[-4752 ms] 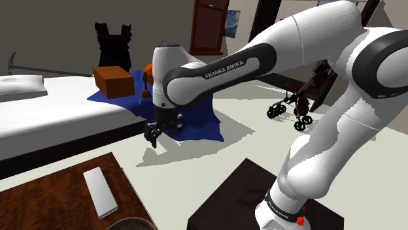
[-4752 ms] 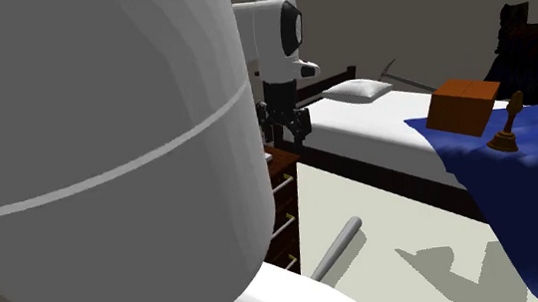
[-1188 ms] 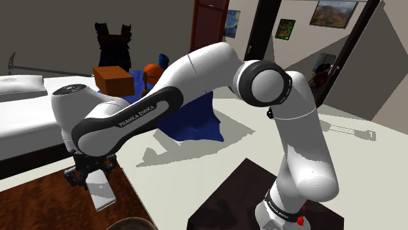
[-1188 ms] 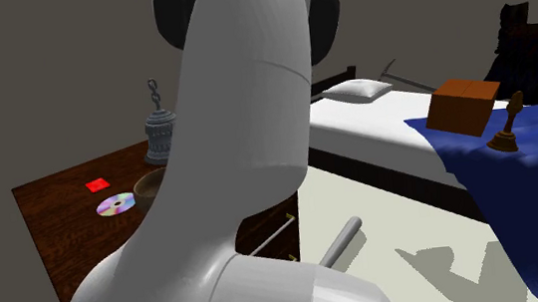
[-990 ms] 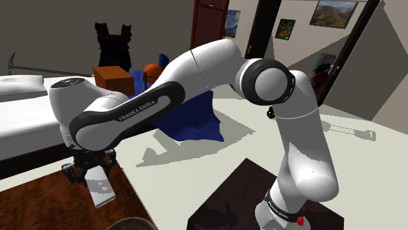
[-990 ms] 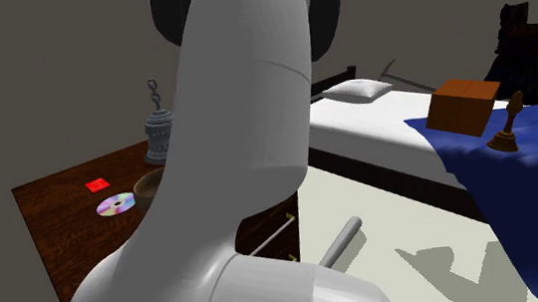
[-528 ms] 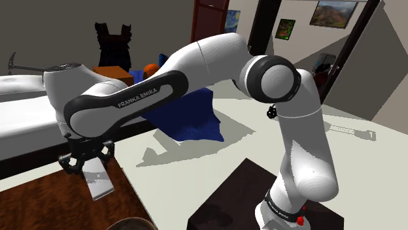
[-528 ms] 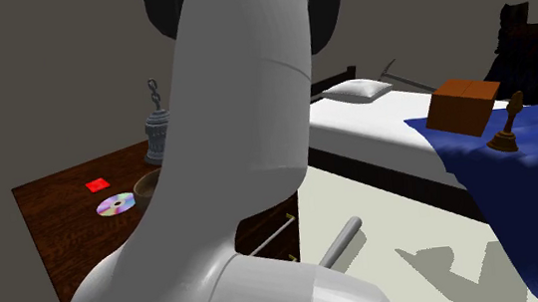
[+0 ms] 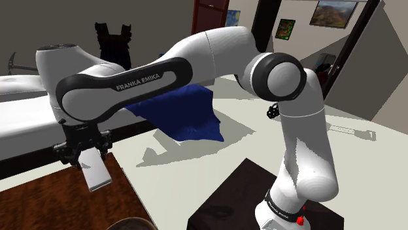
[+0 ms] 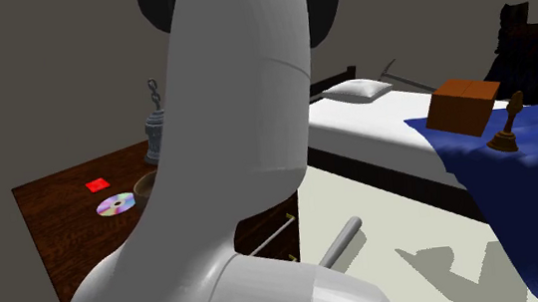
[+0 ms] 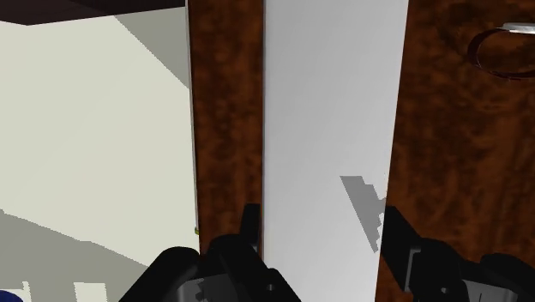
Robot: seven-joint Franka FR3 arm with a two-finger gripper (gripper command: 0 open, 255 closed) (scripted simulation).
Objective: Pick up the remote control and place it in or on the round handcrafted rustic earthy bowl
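Near the edge of the table (image 9: 39,202) that borders the floor, the shoulder view has the jaws clamped on one end of the white remote (image 9: 96,173). It seems just clear of the wood, with the bowl (image 9: 131,225) toward the table's edge nearest that camera. In the second exterior view the bowl (image 10: 146,187) sits mid-table beside a disc (image 10: 114,205). In the wrist view a finger (image 11: 249,225) presses each long side. Gripped off-centre, the remote may swing, so carry it slowly and release low over the bowl's middle.
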